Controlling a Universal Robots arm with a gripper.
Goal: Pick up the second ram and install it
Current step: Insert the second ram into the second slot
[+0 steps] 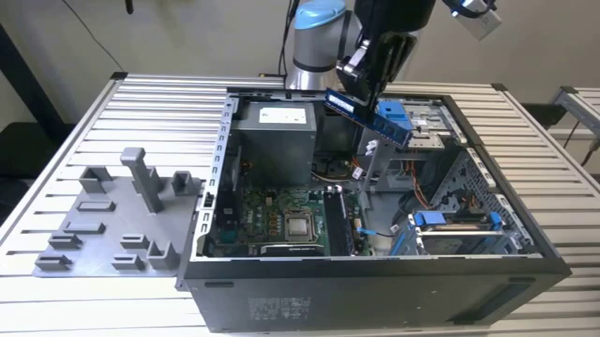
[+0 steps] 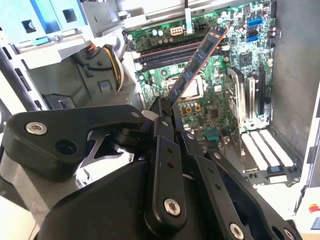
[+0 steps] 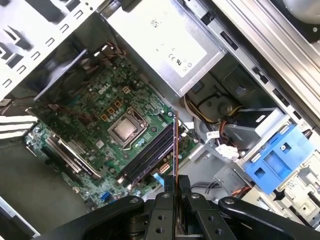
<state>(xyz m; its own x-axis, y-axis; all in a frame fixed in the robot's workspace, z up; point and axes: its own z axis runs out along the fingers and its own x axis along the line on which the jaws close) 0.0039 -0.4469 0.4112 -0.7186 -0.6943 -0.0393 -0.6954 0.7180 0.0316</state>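
Second ram point(image 1: 370, 118) held tilted in mid-air above the open computer case point(image 1: 375, 288), near its far wall. The gripper point(image 1: 359, 90) is clamped around its middle. Pick-up is done; seating in the memory slots point(image 3: 150, 156) remains.

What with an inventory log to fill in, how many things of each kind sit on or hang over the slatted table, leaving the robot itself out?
computer case, side open: 1
grey holder tray: 1
second ram, clamped in the tool over the case: 1
Total: 3
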